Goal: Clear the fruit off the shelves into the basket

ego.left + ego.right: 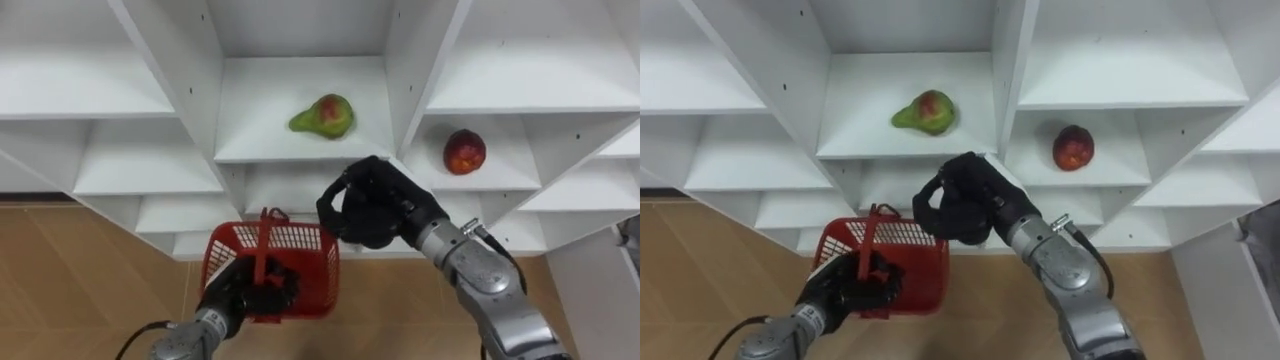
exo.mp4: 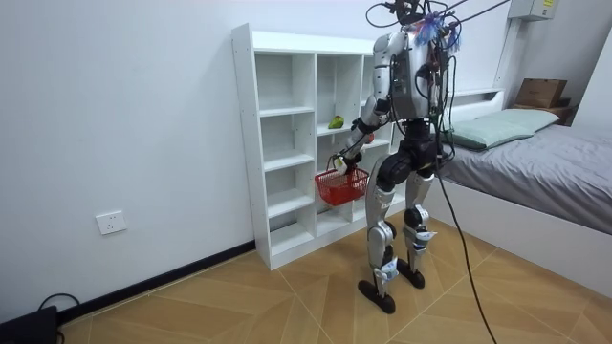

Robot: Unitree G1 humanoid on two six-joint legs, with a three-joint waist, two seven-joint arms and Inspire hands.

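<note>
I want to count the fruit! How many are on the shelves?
2. A pear on the middle shelf, a red fruit on the right shelf. More may hide in the basket.

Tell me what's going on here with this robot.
The robot stands at the white closet, the fingers of its left hand curled round the handle of a red basket. Its right hand hovers above the basket, just below the shelf holding a pear. A red fruit sits one compartment to the right. Neither is collected yet.
</note>
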